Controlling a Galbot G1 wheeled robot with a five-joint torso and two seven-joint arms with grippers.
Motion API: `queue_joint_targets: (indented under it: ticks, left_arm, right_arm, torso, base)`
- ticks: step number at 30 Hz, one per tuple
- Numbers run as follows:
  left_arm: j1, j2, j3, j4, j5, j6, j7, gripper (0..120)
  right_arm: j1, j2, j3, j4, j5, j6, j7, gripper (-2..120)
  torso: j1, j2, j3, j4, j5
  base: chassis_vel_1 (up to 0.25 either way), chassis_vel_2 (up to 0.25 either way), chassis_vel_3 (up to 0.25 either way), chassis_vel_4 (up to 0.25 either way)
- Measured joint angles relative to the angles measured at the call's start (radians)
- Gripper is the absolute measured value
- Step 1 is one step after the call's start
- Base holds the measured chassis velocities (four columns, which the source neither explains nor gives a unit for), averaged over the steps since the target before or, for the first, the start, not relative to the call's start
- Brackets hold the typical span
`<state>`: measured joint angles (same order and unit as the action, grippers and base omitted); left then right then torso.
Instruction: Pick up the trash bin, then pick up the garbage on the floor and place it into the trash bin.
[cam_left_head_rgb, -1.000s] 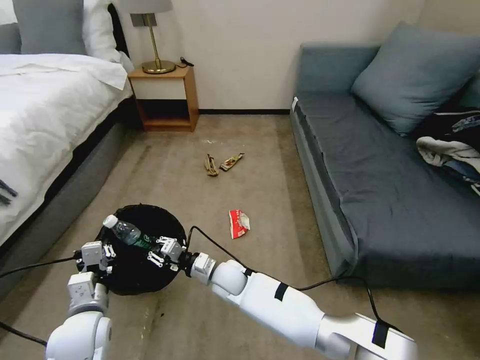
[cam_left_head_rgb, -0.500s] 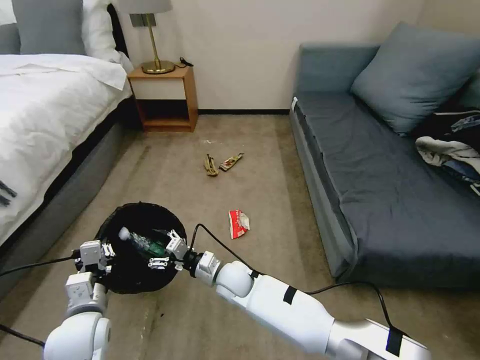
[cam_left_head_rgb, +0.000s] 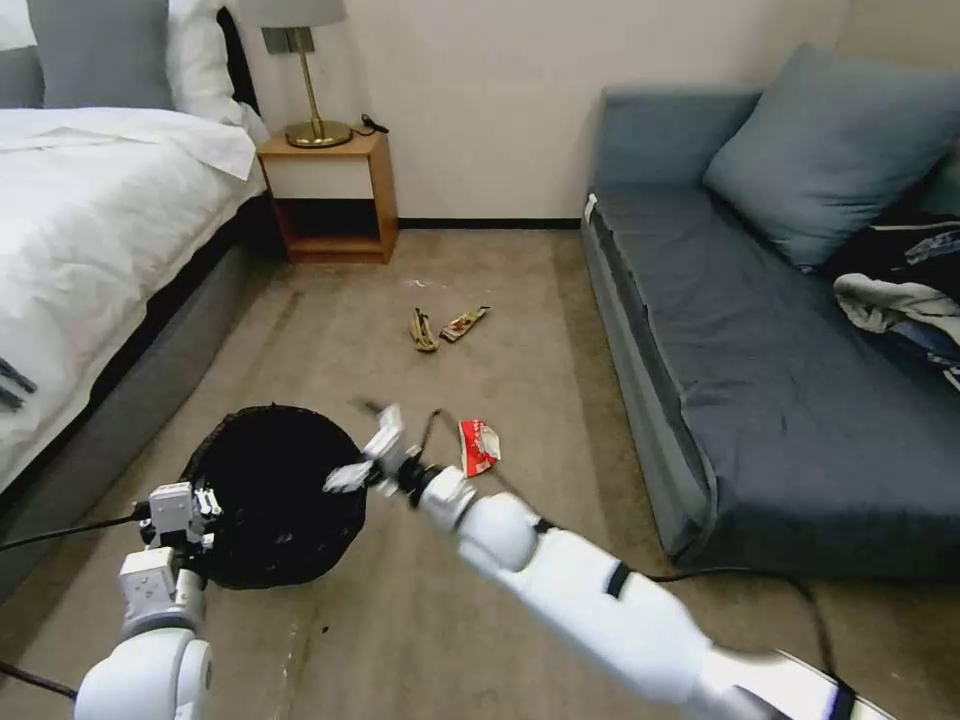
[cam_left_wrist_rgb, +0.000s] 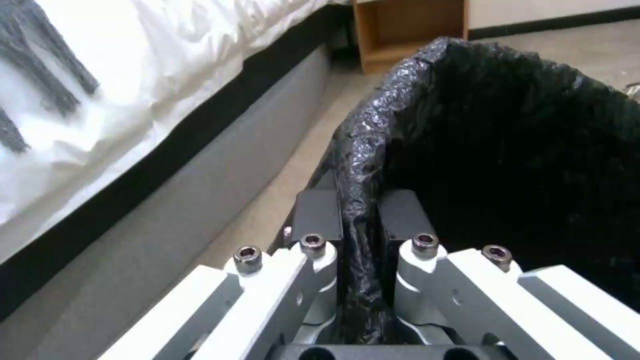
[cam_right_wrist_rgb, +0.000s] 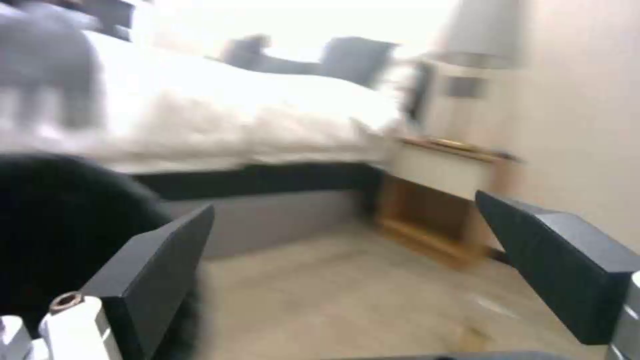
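Note:
The black trash bin (cam_left_head_rgb: 275, 495) stands on the floor (cam_left_head_rgb: 520, 380), and my left gripper (cam_left_head_rgb: 182, 512) is shut on its near-left rim. In the left wrist view, the left gripper (cam_left_wrist_rgb: 360, 215) pinches the liner edge of the trash bin (cam_left_wrist_rgb: 520, 150) between its pads. My right gripper (cam_left_head_rgb: 365, 458) is open and empty over the bin's right rim; in the right wrist view the right gripper (cam_right_wrist_rgb: 360, 270) has nothing between its fingers. Garbage lies on the carpet: a red-and-white wrapper (cam_left_head_rgb: 478, 445), a banana peel (cam_left_head_rgb: 422, 330) and a snack wrapper (cam_left_head_rgb: 463, 322).
A bed (cam_left_head_rgb: 90, 220) runs along the left and a blue sofa (cam_left_head_rgb: 780, 350) along the right, with a clothes heap (cam_left_head_rgb: 900, 290) on it. A wooden nightstand (cam_left_head_rgb: 335, 195) with a lamp stands at the far wall.
The right gripper opened and the bottle dropped into the bin. The right gripper then swung up and right, off the bin's inside toward the red wrapper. The left gripper kept hold of the rim.

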<state>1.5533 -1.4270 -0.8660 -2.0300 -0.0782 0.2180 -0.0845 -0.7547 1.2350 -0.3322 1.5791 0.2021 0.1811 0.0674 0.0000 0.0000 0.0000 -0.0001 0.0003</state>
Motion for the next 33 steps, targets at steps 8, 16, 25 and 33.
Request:
queue_joint_targets:
  ticks: [8, 16, 25, 33]
  left_arm:
    - [-0.008, 0.015, -0.008, 0.023, -0.014, -0.01, -0.001, 7]
    - [-0.018, 0.017, -0.009, 0.024, -0.015, -0.01, -0.001, 7]
    - [-0.016, 0.019, -0.012, 0.021, -0.02, -0.009, -0.001, 7]
    - [-0.004, 0.031, -0.013, 0.017, -0.021, -0.01, 0.0, 7]
  right_arm:
    - [-0.445, -0.107, 0.369, 0.296, -0.138, 0.035, 0.134, 100]
    - [-0.684, -0.024, 0.638, 0.351, -0.261, 0.15, 0.131, 100]
    - [-0.796, 0.055, 0.777, 0.332, -0.261, 0.26, 0.106, 100]
    - [-0.79, 0.077, 0.756, 0.304, -0.257, 0.289, 0.099, 100]
  torso:
    - [0.0, 0.0, 0.0, 0.0, 0.0]
    - [0.0, 0.0, 0.0, 0.0, -0.0002]
    - [0.0, 0.0, 0.0, 0.0001, -0.0003]
    - [0.0, 0.0, 0.0, 0.0002, -0.0003]
  base:
    - [0.0, 0.0, 0.0, 0.0]
    - [0.0, 0.0, 0.0, 0.0]
    - [0.0, 0.0, 0.0, 0.0]
    - [0.0, 0.0, 0.0, 0.0]
